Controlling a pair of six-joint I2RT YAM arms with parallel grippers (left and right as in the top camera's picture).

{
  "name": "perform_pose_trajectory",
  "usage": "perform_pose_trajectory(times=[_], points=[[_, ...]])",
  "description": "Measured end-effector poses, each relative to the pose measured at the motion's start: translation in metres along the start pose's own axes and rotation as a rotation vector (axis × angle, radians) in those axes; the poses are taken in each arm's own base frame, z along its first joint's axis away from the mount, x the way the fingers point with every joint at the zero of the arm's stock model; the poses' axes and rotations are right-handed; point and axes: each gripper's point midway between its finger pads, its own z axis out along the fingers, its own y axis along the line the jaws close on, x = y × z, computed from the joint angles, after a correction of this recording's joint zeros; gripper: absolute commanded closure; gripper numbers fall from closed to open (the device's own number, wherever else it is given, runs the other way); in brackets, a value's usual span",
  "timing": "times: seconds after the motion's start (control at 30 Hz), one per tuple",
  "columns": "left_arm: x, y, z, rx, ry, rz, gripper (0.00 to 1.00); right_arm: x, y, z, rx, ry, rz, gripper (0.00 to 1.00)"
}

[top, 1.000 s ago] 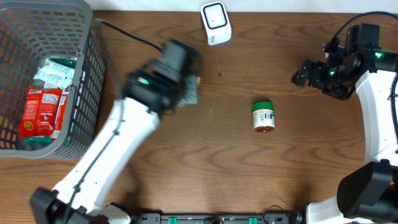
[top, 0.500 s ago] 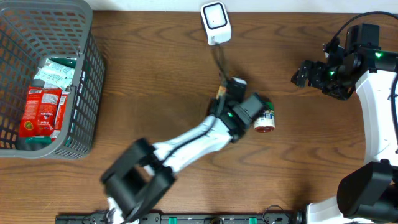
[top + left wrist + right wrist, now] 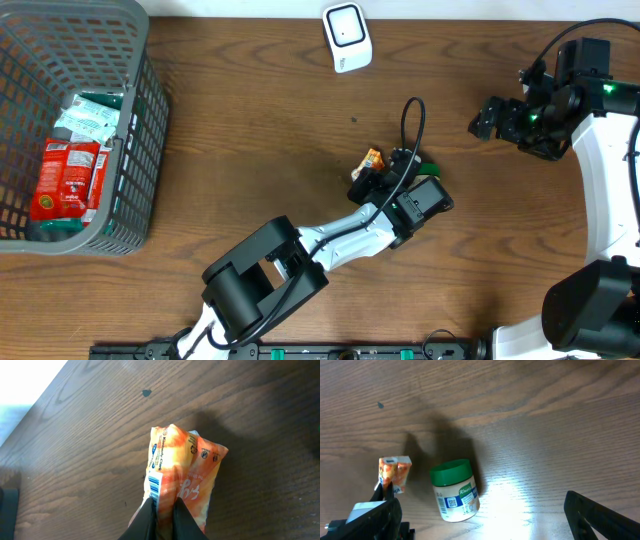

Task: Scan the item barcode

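Two dark fingers [image 3: 147,521] of the left gripper [image 3: 164,516] were pinched together on the lower edge of the orange packet [image 3: 183,474], which stood up out of the grip with its barcode [image 3: 155,483] running along its left edge. The packet sat just beside the green-lidded jar [image 3: 454,491], on the jar's left and apart from it, with a strip of wood showing between them in the right wrist view. From overhead, the left forearm lay across the jar, so only a sliver of green lid showed. Beyond the jar, toward the far edge of the table [image 3: 250,110], a broad run of open wood led to the white scanner [image 3: 346,36]. Farther left of the jar, well apart, the grey basket [image 3: 142,120] filled the table's corner, its wall bounding the open wood on that side. To the jar's right and a little farther back, the right gripper [image 3: 478,120] hung with its jaws spread wide and nothing between them, open tabletop separating it from the jar.
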Motion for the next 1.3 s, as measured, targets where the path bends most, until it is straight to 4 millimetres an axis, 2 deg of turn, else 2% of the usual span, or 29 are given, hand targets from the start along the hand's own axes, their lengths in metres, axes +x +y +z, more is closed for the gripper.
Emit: perform_pose_trajectory(times=[0.3, 0.37, 0.43, 0.53, 0.6, 0.77, 0.93, 1.03, 1.07, 1.17, 1.2, 1.3], points=[[0.000, 0.000, 0.000, 0.000, 0.000, 0.005, 0.85, 0.000, 0.000, 0.000, 0.000, 0.000, 0.000, 0.01], [0.000, 0.000, 0.000, 0.000, 0.000, 0.004, 0.70, 0.000, 0.000, 0.000, 0.000, 0.000, 0.000, 0.01], [0.000, 0.000, 0.000, 0.000, 0.001, 0.008, 0.65, 0.000, 0.000, 0.000, 0.000, 0.000, 0.000, 0.01], [0.001, 0.000, 0.000, -0.001, 0.004, 0.019, 0.49, 0.000, 0.000, 0.000, 0.000, 0.000, 0.000, 0.01], [0.001, 0.001, 0.000, -0.003, 0.004, 0.018, 0.45, 0.000, 0.000, 0.000, 0.000, 0.000, 0.000, 0.01], [0.002, 0.000, 0.000, -0.001, 0.007, 0.028, 0.45, 0.000, 0.000, 0.000, 0.000, 0.000, 0.000, 0.01], [0.007, -0.002, -0.006, 0.093, 0.056, 0.049, 0.44, 0.000, 0.000, 0.000, 0.000, 0.000, 0.000, 0.01], [-0.005, 0.011, -0.012, 0.173, 0.065, -0.008, 0.44, 0.000, 0.000, 0.000, 0.000, 0.000, 0.000, 0.01], [-0.015, 0.024, -0.015, 0.222, 0.065, -0.059, 0.44, 0.000, 0.000, 0.000, 0.000, 0.000, 0.000, 0.01], [-0.029, 0.048, -0.016, 0.344, 0.084, -0.162, 0.43, 0.000, 0.000, 0.000, 0.000, 0.000, 0.000, 0.01], [-0.034, 0.062, -0.015, 0.403, 0.094, -0.218, 0.44, 0.000, 0.000, 0.000, 0.000, -0.001, 0.000, 0.01], [-0.032, 0.080, -0.005, 0.577, 0.153, -0.329, 0.44, 0.000, 0.000, 0.000, 0.000, 0.000, 0.000, 0.01]])
